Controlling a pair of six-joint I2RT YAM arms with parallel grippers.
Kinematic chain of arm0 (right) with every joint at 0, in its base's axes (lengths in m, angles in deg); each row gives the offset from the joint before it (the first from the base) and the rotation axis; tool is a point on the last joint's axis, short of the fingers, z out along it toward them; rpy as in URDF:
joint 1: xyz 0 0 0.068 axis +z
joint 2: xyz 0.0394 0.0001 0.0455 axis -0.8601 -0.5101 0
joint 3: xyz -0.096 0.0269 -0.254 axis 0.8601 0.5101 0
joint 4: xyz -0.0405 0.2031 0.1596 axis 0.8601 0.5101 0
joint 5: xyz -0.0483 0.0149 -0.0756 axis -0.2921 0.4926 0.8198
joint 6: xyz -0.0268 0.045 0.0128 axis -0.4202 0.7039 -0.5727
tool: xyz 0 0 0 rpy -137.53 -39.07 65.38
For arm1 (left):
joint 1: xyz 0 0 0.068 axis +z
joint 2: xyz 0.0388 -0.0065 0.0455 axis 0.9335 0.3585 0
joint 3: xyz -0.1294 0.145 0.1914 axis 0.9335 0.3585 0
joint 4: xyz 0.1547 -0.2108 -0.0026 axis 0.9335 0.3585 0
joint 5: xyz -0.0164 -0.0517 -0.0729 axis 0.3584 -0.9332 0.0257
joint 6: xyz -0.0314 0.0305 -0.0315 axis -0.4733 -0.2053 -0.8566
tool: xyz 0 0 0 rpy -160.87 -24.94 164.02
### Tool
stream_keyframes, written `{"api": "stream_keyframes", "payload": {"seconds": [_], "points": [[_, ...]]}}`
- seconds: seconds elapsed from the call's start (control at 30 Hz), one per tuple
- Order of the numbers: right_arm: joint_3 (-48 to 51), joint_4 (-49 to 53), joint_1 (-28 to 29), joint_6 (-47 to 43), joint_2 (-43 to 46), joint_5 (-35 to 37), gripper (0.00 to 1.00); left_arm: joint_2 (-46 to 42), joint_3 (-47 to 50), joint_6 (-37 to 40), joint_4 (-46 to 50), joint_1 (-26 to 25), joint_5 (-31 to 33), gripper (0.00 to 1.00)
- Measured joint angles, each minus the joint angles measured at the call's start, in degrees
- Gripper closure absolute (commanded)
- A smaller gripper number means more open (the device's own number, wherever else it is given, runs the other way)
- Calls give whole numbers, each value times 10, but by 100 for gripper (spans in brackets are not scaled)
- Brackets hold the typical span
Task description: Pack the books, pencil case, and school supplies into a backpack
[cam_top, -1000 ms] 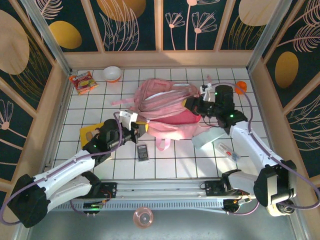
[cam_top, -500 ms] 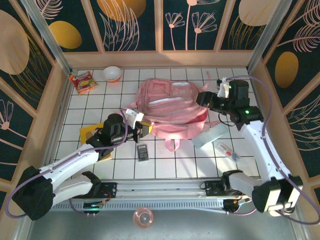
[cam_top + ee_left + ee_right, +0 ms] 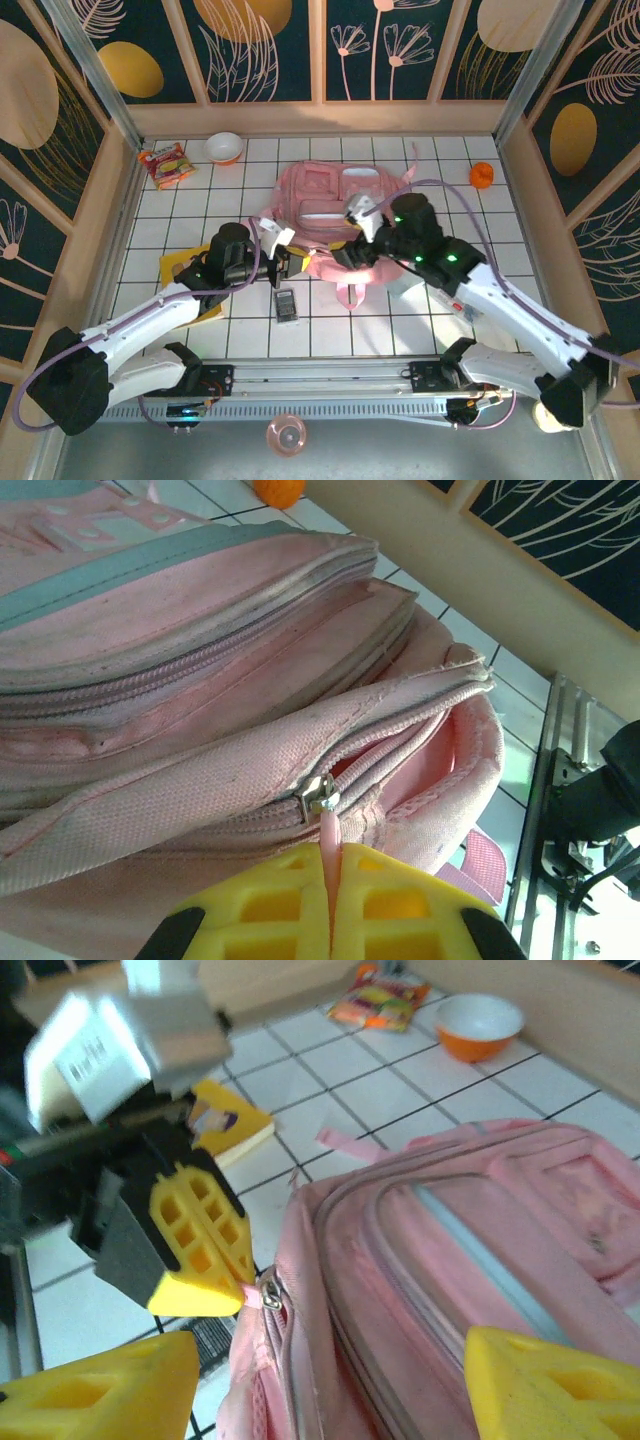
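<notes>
The pink backpack (image 3: 335, 205) lies flat mid-table. My left gripper (image 3: 291, 262) is at its near left edge, shut on the pink zipper pull (image 3: 330, 842) just below the metal slider (image 3: 318, 796). The zip to the right of the slider gapes a little. My right gripper (image 3: 352, 250) hovers open over the backpack's near edge (image 3: 480, 1230), its fingers (image 3: 100, 1390) wide apart, facing the left gripper (image 3: 240, 1285). The yellow book (image 3: 180, 268) lies partly under my left arm. The dark calculator (image 3: 287, 303) lies in front of the backpack. My right arm largely hides the pencil case.
A red-and-yellow snack packet (image 3: 165, 163) and an orange-and-white bowl (image 3: 224, 147) sit at the back left. A small orange thing (image 3: 481, 175) is at the back right. Wooden walls ring the tiled table.
My right arm has swung from the backpack's right rear side to its near edge, close to the left gripper. The backpack now lies flatter. The left gripper has kept hold of the pull.
</notes>
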Motion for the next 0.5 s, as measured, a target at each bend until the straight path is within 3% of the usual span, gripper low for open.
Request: {"api": "stream_keyframes", "payload": {"seconds": [0.07, 0.17, 0.27, 0.33, 0.5], "points": [[0, -5, 10, -31, -36, 2, 33, 0, -2, 0, 0, 0, -5, 100], [0, -10, 12, -72, -75, 12, 44, 0, -2, 0, 0, 0, -8, 100], [0, -15, 12, -103, -88, 26, 83, 0, -2, 0, 0, 0, -4, 100], [-1, -12, 10, -118, -88, 27, 100, -2, -2, 0, 1, 0, 12, 100], [-7, 9, -4, -163, -72, -8, 100, -3, -2, 2, 3, 5, 58, 100]]}}
